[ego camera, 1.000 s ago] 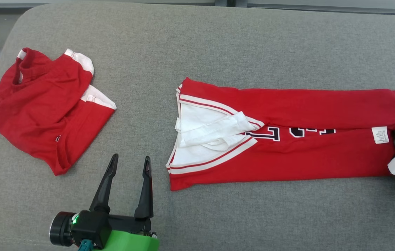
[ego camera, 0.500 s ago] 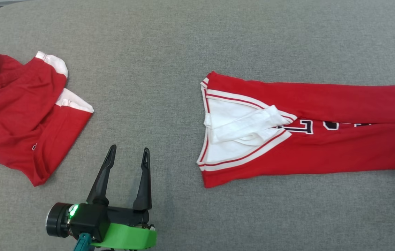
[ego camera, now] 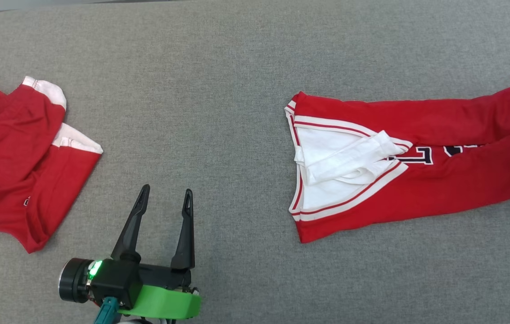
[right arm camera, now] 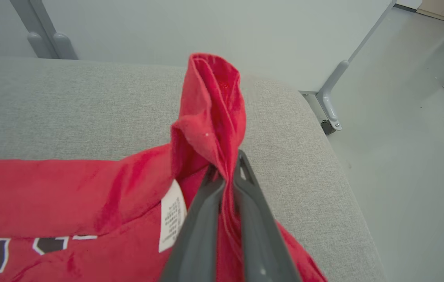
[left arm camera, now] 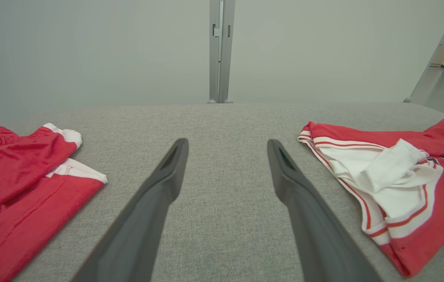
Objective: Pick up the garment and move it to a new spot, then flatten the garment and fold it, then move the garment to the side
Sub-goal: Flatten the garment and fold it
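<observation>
The garment (ego camera: 439,180) is a red jersey with a white striped collar and dark letters, folded into a long strip on the grey padded surface (ego camera: 236,112). Its collar end lies flat at centre right, also seen in the left wrist view (left arm camera: 414,196). In the right wrist view my right gripper (right arm camera: 225,169) is shut on the bunched hem end of the garment (right arm camera: 210,109), which stands up above the fingertips beside a white care label (right arm camera: 171,219). My left gripper (ego camera: 167,192) hovers open over bare surface left of the collar, its fingers (left arm camera: 167,176) holding nothing.
A second red garment with white trim (ego camera: 16,166) lies crumpled at the far left (left arm camera: 14,184). The surface's right edge drops to the floor near a metal frame leg (right arm camera: 329,113). A wall with an upright post (left arm camera: 221,51) stands behind.
The head view has shifted, so both garments sit nearer the picture's edges. My right gripper has shut on the hem, and that end of the jersey now slants upward. The left gripper stays open.
</observation>
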